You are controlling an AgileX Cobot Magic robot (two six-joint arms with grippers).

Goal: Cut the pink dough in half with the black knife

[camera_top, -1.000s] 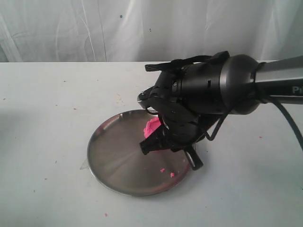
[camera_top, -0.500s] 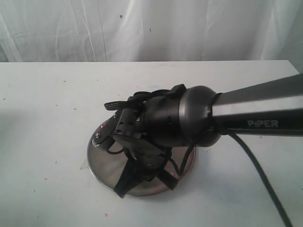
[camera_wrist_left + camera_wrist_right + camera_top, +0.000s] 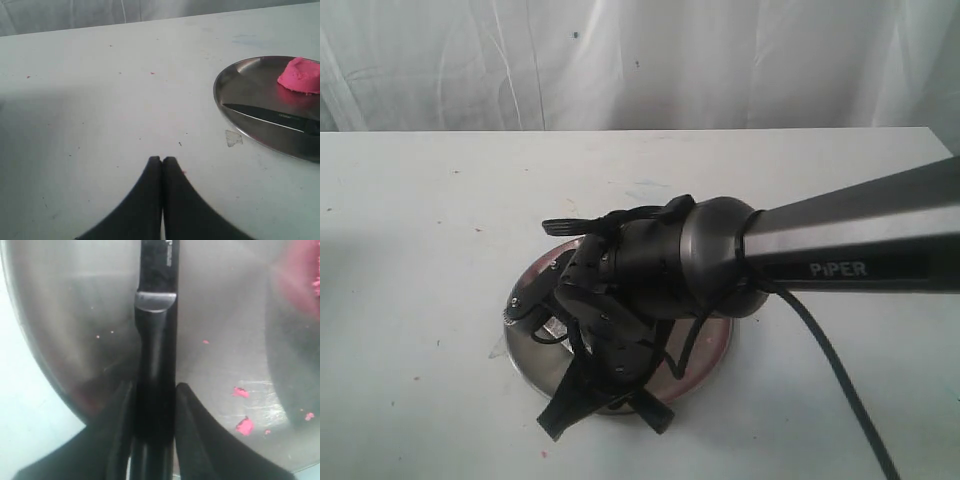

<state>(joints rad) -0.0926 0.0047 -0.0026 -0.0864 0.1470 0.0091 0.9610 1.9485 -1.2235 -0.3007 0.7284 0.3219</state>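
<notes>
**Operator:** White table [image 3: 100, 100] and a pale draped backdrop [image 3: 620, 60]. Report the workspace, left side first.

**Technician:** Left gripper [image 3: 162, 161]: both black fingertips [image 3: 150, 172] are pressed together with nothing between them, hovering over bare table. Ahead of it and off to one side sits the round steel plate [image 3: 240, 75]. A small clear scrap [image 3: 232, 138] lies on the table just outside the plate's rim, between this gripper and the plate.

**Operator:** Location of the pink dough?

**Technician:** The pink dough [image 3: 300, 75] rests on the plate as 1 rounded lump, on the far side of the plate from the left gripper. The black knife [image 3: 270, 116] lies across the plate between that gripper and the dough, its pointed tip toward the rim. Blade and dough are apart.

**Operator:** Right side status?

**Technician:** In the exterior view the right arm [image 3: 840, 255] reaches across the middle, and its wrist body covers most of the plate [image 3: 720, 345]; the dough is hidden there. Right gripper [image 3: 154, 390]: its 2 fingers [image 3: 120, 410] sit on either side of the knife handle [image 3: 155, 405], touching it, so the gripper is clamped on the knife. The blade extends straight ahead of this gripper over the plate surface [image 3: 75, 315]. Whether the blade touches the plate cannot be determined.

**Operator:** Debris?

**Technician:** Several pink crumbs [image 3: 244, 426] lie on the plate beside the right gripper. A pink blur at the edge of the right wrist view appears to be the dough or its reflection; cannot tell which.
</notes>
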